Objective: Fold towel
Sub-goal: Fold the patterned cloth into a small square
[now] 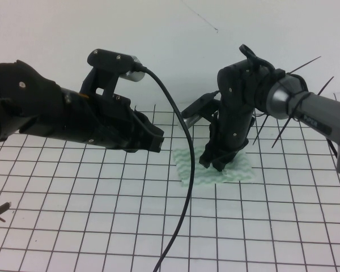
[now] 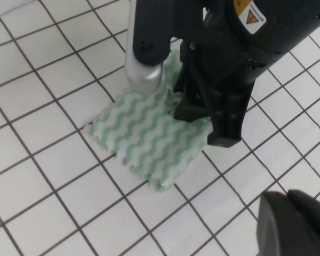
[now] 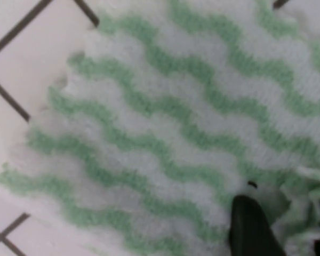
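Towel [image 1: 184,164] [image 2: 149,133] [image 3: 165,122], white with green wavy stripes, lies flat on the gridded counter [image 1: 102,215], right of centre. Right end effector [image 1: 218,164] [image 2: 205,128] [image 3: 288,234] points down onto the towel's right part, jaws apart, tips at the cloth, a rumpled edge between them. Left end effector [image 1: 156,141] [image 2: 296,224] is closed, holding nothing, raised above the counter just left of the towel, not touching it.

I see a white bench [image 1: 73,226] ruled with a dark grid, and on it lies one green-and-white wavy-striped towel [image 1: 241,173], near mid-bench.
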`<state>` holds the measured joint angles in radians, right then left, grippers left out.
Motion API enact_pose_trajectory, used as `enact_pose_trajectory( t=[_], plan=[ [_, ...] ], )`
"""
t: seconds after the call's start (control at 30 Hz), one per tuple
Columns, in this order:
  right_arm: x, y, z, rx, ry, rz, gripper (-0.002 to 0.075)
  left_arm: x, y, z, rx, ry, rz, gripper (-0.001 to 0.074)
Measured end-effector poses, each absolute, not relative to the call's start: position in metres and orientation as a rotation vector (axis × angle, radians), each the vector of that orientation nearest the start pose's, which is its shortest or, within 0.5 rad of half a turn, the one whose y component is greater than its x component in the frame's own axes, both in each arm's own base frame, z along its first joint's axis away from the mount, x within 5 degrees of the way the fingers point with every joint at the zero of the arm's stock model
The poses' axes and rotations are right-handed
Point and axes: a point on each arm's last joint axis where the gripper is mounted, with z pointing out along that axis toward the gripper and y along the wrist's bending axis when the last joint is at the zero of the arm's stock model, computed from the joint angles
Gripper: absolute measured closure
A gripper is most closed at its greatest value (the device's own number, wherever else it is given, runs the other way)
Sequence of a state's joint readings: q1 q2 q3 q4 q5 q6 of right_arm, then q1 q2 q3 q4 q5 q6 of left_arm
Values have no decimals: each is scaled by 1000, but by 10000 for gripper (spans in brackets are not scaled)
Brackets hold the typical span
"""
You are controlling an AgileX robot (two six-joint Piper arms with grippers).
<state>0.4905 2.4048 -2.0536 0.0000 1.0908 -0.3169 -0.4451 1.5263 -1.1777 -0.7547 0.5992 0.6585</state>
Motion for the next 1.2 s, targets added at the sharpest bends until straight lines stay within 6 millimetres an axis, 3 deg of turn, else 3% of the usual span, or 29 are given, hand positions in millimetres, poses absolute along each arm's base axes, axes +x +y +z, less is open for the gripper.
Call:
enact_pose_trajectory(
  t=[0.3,0.43,0.7,0.97,1.2],
  plan=[
    [445,237,154,-1131,2697,20,643,289,-177,308,712,2208,-684,736],
    [447,239,162,-1122,2685,23,690,289,-177,308,710,2209,-685,736],
    [444,242,173,-1118,2712,80,699,289,-177,308,710,2209,-685,736],
    [445,238,173,-1155,2707,19,697,289,-177,308,710,2209,-685,736],
    [446,239,173,-1152,2699,27,575,288,-177,307,718,2213,-688,736]
  ],
)
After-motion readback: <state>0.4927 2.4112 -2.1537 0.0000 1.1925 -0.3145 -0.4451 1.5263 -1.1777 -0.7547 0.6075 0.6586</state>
